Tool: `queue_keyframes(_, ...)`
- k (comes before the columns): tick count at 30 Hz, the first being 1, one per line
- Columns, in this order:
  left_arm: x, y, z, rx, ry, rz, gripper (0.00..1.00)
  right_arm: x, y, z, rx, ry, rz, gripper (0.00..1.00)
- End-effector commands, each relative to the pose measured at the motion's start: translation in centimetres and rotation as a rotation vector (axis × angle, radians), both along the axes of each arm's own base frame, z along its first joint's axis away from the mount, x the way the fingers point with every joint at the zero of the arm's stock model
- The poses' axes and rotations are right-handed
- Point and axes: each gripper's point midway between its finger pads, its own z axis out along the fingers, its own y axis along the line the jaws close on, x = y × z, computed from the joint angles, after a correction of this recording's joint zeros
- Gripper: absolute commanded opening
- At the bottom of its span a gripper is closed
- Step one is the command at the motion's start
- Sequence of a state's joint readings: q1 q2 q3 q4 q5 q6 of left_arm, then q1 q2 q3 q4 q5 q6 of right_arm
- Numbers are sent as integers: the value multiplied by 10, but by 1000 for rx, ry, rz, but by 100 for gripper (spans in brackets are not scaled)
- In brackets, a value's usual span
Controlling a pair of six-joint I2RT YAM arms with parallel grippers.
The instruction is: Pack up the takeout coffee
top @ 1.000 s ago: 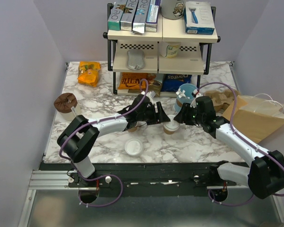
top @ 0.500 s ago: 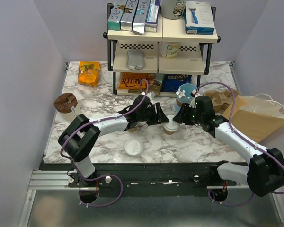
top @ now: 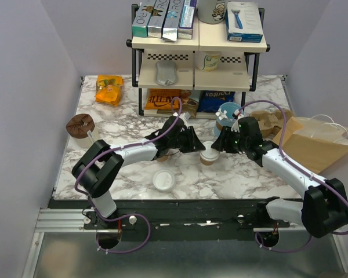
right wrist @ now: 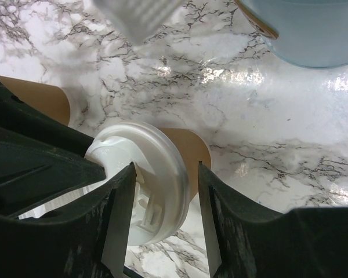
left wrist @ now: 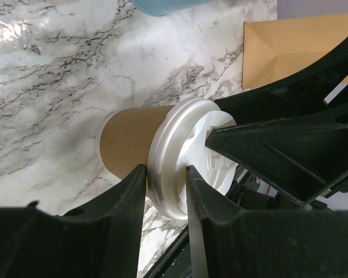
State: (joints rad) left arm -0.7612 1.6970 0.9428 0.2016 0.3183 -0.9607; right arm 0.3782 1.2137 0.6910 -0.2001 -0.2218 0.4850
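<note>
Both arms [top: 136, 153] — white links, black joints, black jaws, looping purple cables [top: 265, 103].

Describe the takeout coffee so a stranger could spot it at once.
Start at the black-framed shelf rack at the back and come forward to the middle of the marble table. The takeout coffee stands there: a short tan paper cup with a white lid, unlike the taller light-blue cup behind it.

We find the takeout coffee [left wrist: 124, 147] matt brown paper, its lid [left wrist: 177, 153] smooth white plastic, the table [left wrist: 46, 87] glossy marble-look, the paper bag [left wrist: 281, 49] matt.
</note>
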Motion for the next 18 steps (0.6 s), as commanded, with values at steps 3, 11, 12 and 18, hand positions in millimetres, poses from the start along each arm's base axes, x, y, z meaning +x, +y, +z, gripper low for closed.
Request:
queue_keyframes(3,-1,0,-12,6,20,4,32,-1,-8,-13,-45,26,-28,55)
queue_keyframes(11,-5,4,-26,29,54,16,33,-5,-15,-24,-57,68,-92,48)
queue_keyframes(12,-5,5,-27,34,56,20,38,-5,-16,-27,-63,82,-102,43)
queue_keyframes(18,-4,12,-31,77,63,47,38,-21,-23,-56,-81,178,-142,32)
